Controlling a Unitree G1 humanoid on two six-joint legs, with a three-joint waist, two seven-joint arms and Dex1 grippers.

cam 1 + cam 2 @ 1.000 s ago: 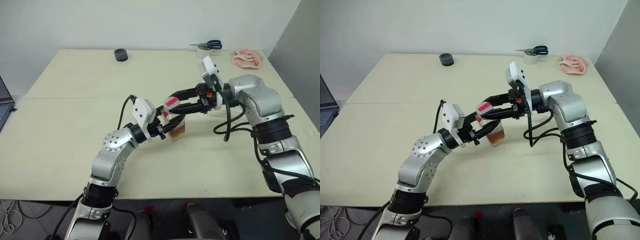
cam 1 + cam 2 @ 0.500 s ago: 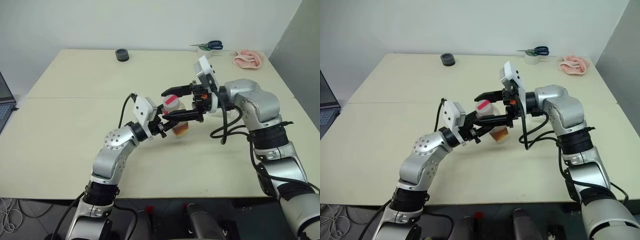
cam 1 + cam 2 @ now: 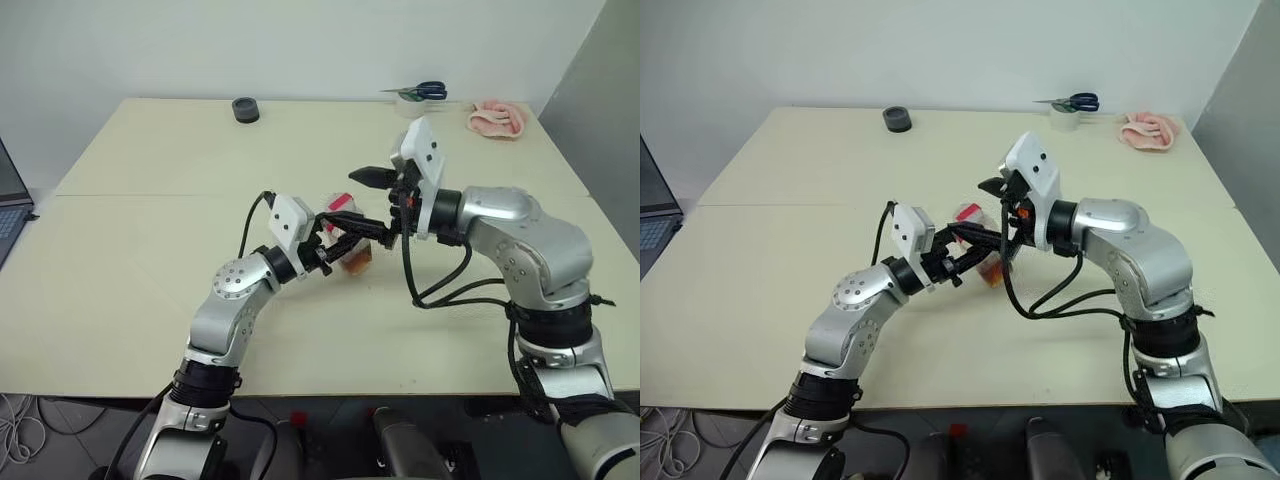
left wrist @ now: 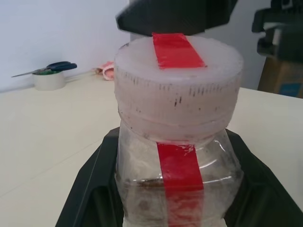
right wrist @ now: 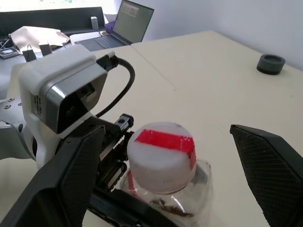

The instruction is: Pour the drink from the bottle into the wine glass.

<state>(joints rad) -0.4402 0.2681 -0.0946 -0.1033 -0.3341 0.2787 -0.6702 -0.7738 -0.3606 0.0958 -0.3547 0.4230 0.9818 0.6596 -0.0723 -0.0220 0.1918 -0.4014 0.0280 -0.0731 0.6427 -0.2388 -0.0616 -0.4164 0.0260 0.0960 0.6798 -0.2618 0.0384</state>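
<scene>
Legible text, labels, brands, numbers, signs: none. The bottle carries a plain red strip on its side and cap, unprinted. Faint dark specks on the cap rim cannot be read.

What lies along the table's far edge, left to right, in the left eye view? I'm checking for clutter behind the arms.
Dark round object → roll of tape with blue-handled scissors lying on it → pink cloth.
</scene>
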